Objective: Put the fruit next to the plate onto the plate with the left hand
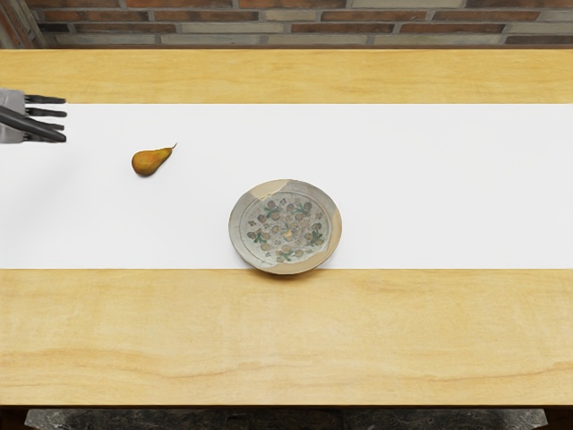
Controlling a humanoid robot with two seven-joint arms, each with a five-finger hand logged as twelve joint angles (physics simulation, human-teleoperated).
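The left hand [34, 118] hangs over the table's [286, 331] left edge, its dark fingers stretched straight and a little apart, holding nothing. I'd say it is poised to reach but has not started. The pear [150, 160] lies on its side on the white strip [448, 179], between the hand and the plate [243, 202] and touching neither. It is smooth, brownish-orange and tapers to a thin stem. The plate sits near the table's middle, shallow and round, glazed with a mottled flower pattern, with nothing on it.

Wooden table [286, 340] bears white strip [430, 179], perhaps cloth, with pear [150, 160], plate [240, 222].
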